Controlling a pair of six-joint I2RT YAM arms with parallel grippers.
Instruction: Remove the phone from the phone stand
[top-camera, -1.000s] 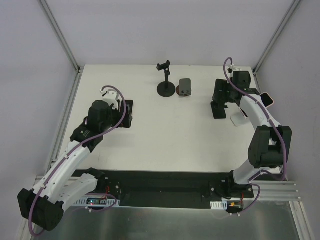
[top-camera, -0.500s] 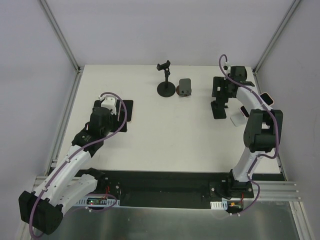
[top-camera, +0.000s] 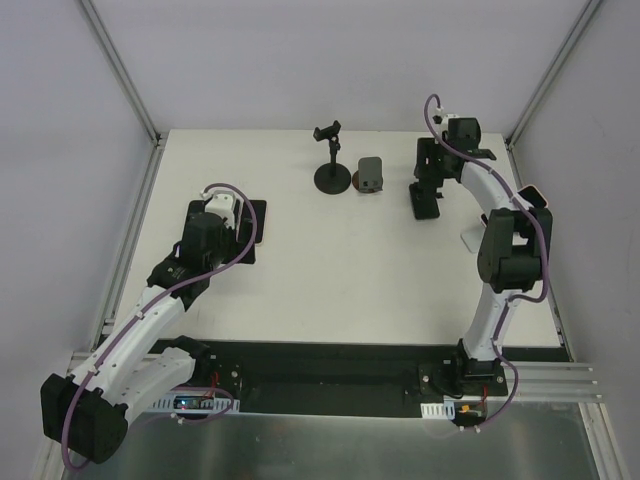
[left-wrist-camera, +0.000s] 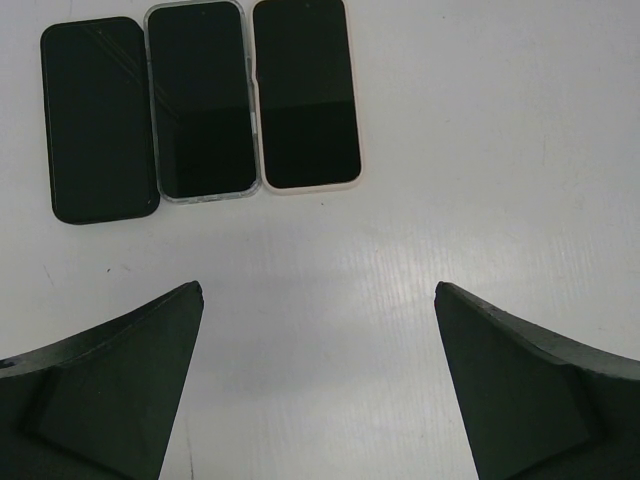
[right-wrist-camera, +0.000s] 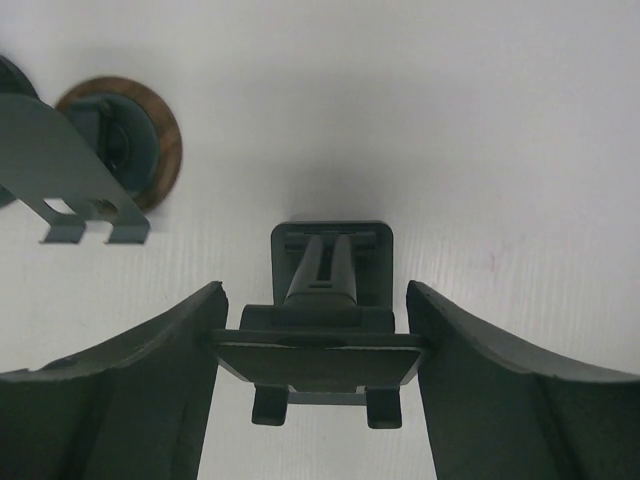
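Note:
A black phone stand (right-wrist-camera: 330, 250) stands at the back right of the table; it also shows in the top view (top-camera: 425, 203). Its dark plate with two lips holds no phone. My right gripper (right-wrist-camera: 314, 292) reaches down over it, and both fingers touch the plate's side edges. In the top view this gripper (top-camera: 428, 182) is above the stand. My left gripper (left-wrist-camera: 318, 300) is open and empty over bare table at the left (top-camera: 236, 232).
Three dark phones (left-wrist-camera: 200, 100) lie side by side beyond the left gripper (top-camera: 256, 218). A black tripod holder (top-camera: 332, 160) and a grey stand (top-camera: 371, 175) are at the back centre. A white stand (top-camera: 470, 238) with a pink-edged phone (top-camera: 534, 195) is behind the right arm.
The right gripper moved back and left and closed round the stand's plate; the black stand shifted the same way. The left gripper drew slightly back from the three phones.

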